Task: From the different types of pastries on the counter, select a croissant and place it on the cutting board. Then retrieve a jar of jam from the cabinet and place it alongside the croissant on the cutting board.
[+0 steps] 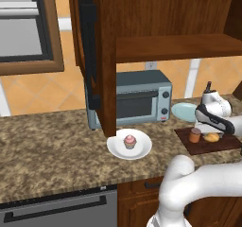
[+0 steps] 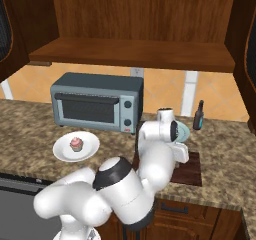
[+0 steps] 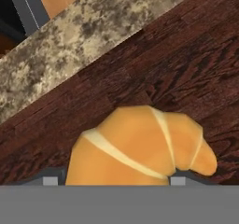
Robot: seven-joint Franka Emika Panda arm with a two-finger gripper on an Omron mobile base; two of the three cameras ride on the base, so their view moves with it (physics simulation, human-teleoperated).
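The golden-brown croissant (image 3: 140, 148) is down on the dark reddish cutting board (image 3: 186, 64), at the board's right part (image 1: 212, 137). My gripper (image 1: 213, 131) reaches down from above and is shut on the croissant, with one fingertip (image 3: 51, 180) at each side of it. The orange-brown jar of jam (image 1: 194, 135) stands upright on the cutting board (image 1: 222, 145) just left of the croissant. The cupcake (image 1: 130, 141) sits on its white plate (image 1: 142, 150) on the granite counter (image 1: 52, 145). Above, the cabinet (image 1: 175, 46) shows a bare plank shelf. In the right base view my arm hides the croissant and jar.
An empty pale teal plate (image 1: 183, 110) lies behind the board. A grey toaster oven (image 1: 137, 100) stands at the back, and the open cabinet door (image 1: 106, 60) hangs in front of its left side. A slim dark bottle (image 2: 198, 115) stands at the wall to the right.
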